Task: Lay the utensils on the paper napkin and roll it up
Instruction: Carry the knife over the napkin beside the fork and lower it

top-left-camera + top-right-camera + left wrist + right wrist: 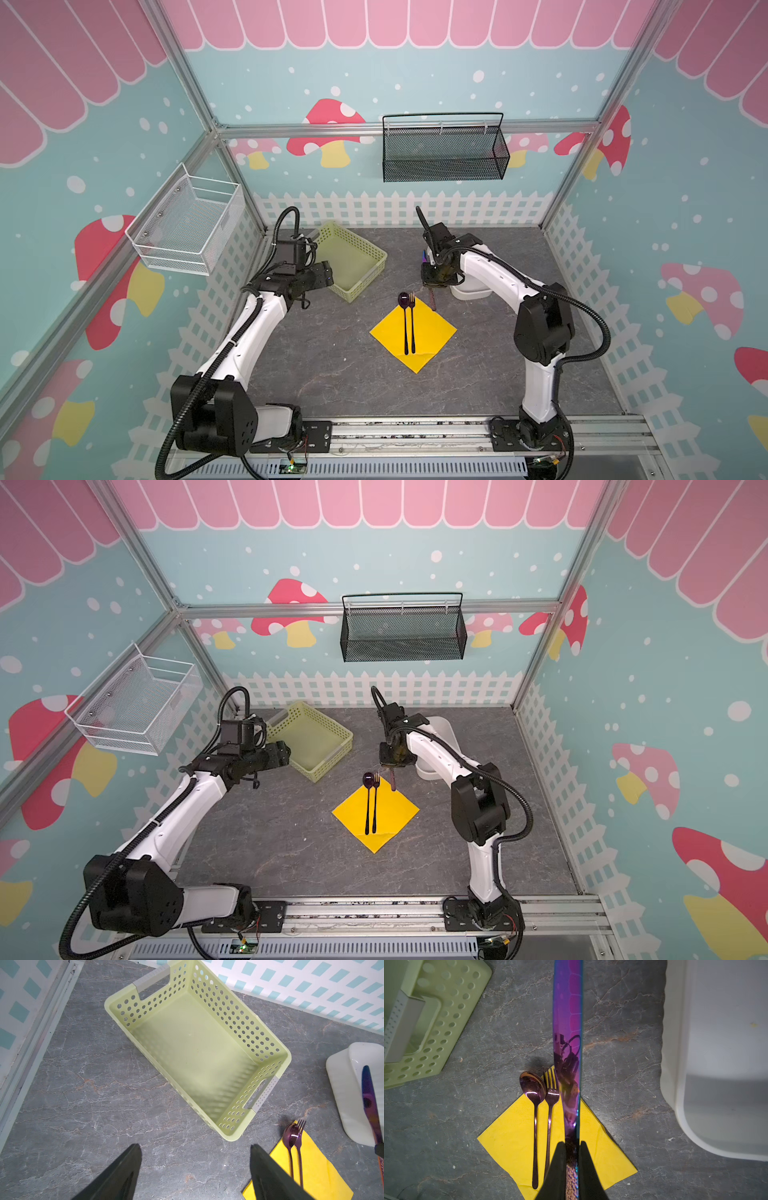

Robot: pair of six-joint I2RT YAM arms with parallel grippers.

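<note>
Knife [566, 1043] clamped by its handle in right gripper [572, 1142], held over the far right edge of paper napkin [508, 1142] mid-table, parallel to fork [549, 1126] (presumably to land beside it). Spoon [535, 1126] lies left of fork on napkin, heads past far corner. Left gripper [195, 1147] spread, empty, near basket [232, 1014]. Count: three utensils, one napkin, one basket.

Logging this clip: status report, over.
Left gripper open, empty, by green basket. Right gripper shut on knife, near napkin. Spoon, fork on napkin. Path clear.
</note>
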